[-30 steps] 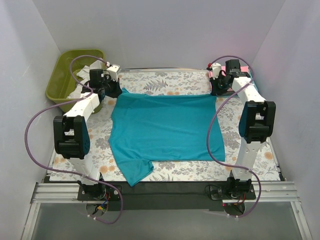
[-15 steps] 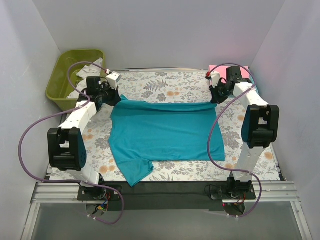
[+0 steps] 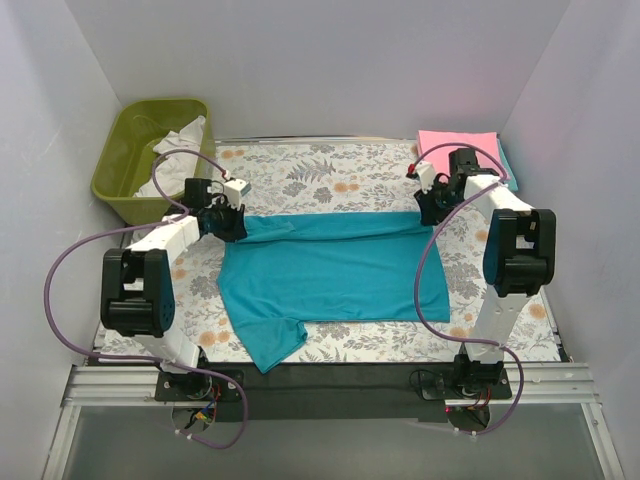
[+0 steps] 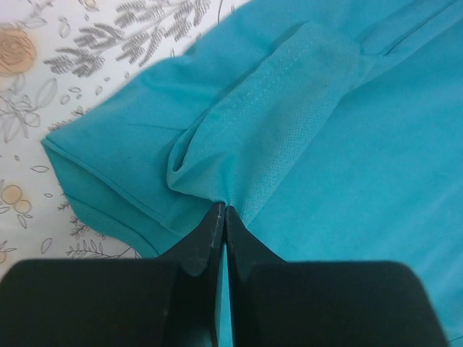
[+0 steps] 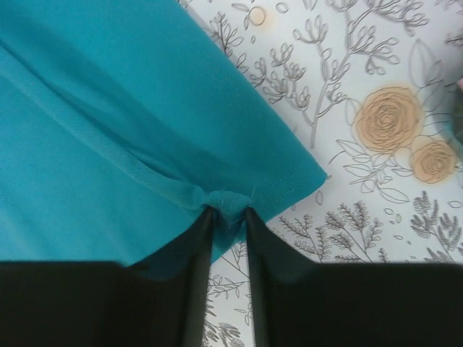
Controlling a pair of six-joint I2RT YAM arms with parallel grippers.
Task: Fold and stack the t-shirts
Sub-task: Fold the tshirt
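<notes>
In the middle of the floral table cloth (image 3: pixel 330 170), the teal t-shirt (image 3: pixel 335 280) is lying spread flat, with its far edge doubled over toward the near side. I am gripping that doubled edge at both ends so the fold travels evenly. The left gripper (image 4: pixel 221 210) is clamping the far-left corner, its jaws pressed together on a small tuck of hemmed cloth. The right gripper (image 5: pixel 229 211) is clamping the far-right corner, its jaws close together with a bunch of teal cloth squeezed between them. Holding both corners level is making the fold line run straight from left to right. A sleeve is sticking out at the near left, not yet tucked in. At the far right, just beyond the right arm, a pink t-shirt (image 3: pixel 458 145) is lying flat; I am judging it to be the start of the stack. At the far left, an olive-green tub (image 3: pixel 115 165) is holding white cloth (image 3: pixel 180 140). I am judging this fold as only partway done, since the far edge is not yet reaching the near hem.
</notes>
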